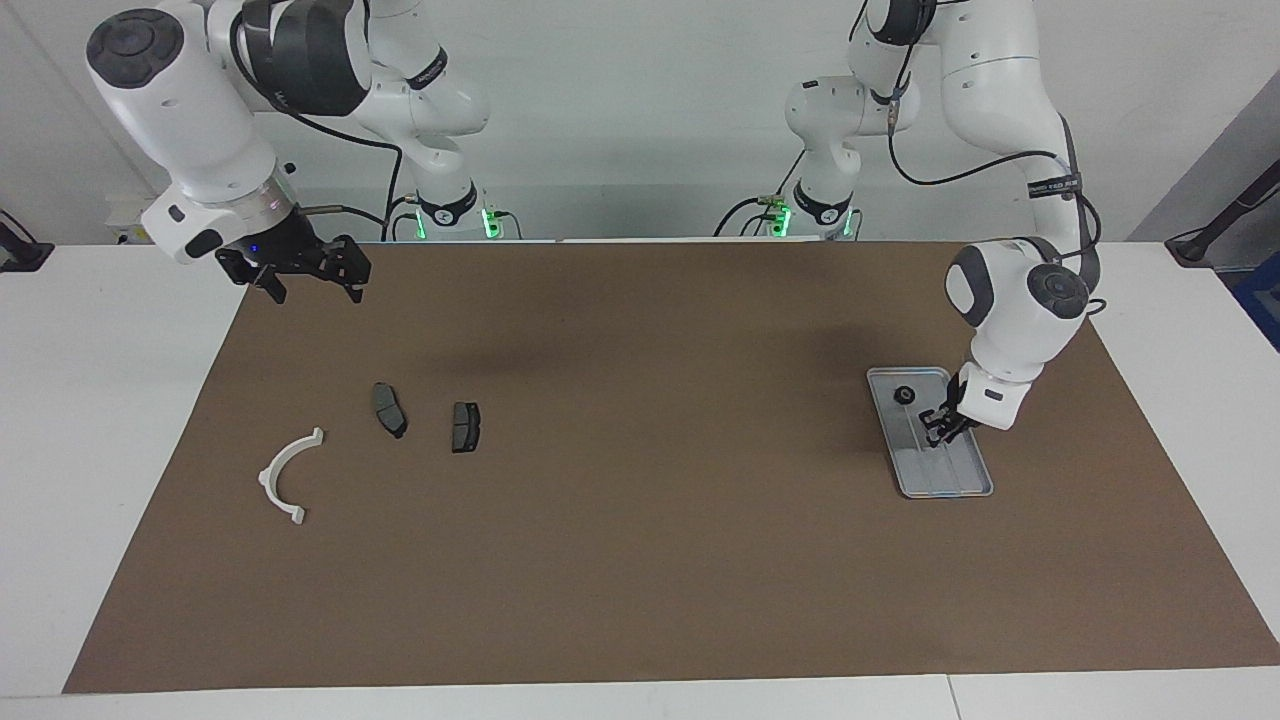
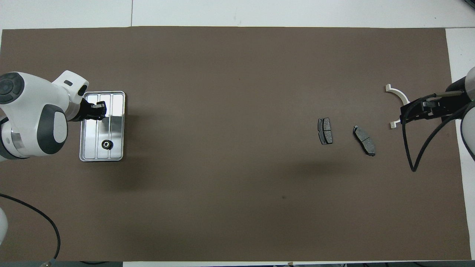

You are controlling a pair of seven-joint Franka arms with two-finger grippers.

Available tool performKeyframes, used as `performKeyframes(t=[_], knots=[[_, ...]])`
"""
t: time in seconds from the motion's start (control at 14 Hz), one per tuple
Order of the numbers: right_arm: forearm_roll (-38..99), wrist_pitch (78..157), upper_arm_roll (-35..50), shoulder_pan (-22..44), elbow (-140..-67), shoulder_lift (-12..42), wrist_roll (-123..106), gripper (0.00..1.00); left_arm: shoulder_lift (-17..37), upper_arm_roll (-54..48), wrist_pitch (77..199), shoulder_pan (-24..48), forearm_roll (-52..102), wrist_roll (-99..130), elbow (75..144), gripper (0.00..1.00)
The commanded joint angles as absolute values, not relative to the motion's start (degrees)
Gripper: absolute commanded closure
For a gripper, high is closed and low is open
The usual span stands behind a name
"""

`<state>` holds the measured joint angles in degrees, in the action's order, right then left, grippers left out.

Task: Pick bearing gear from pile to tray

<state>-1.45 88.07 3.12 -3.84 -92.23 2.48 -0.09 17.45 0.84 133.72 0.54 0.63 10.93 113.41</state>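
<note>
The silver tray lies at the left arm's end of the mat, with one small black bearing gear in its end nearer the robots. My left gripper is low over the tray's middle; in the overhead view it is over the tray, farther out than the gear. The pile is at the right arm's end: a white half-ring bracket and two dark brake pads. My right gripper hangs open and empty in the air above the mat by the pile.
The brown mat covers most of the white table. In the overhead view the right gripper and its cable overlap the bracket; the brake pads lie beside it, toward the table's middle.
</note>
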Motion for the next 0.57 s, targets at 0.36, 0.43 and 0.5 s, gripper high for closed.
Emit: performKeyframes(t=[0.36,0.43,0.5], knots=[[-1.8,88.9,3.5,-4.0,-93.4,1.3,-4.7,0.00,17.1,0.5,139.8,-0.1,1.9,10.0,117.6,1.00],[-1.8,88.9,3.5,-4.0,-93.4,1.3,-4.4,0.00,17.1,0.5,139.8,-0.1,1.9,9.9,117.6,1.00],[-1.8,88.9,3.5,-4.0,-93.4,1.3,-4.2,0.00,17.1,0.5,139.9,-0.1,1.9,9.9,117.6,1.00]])
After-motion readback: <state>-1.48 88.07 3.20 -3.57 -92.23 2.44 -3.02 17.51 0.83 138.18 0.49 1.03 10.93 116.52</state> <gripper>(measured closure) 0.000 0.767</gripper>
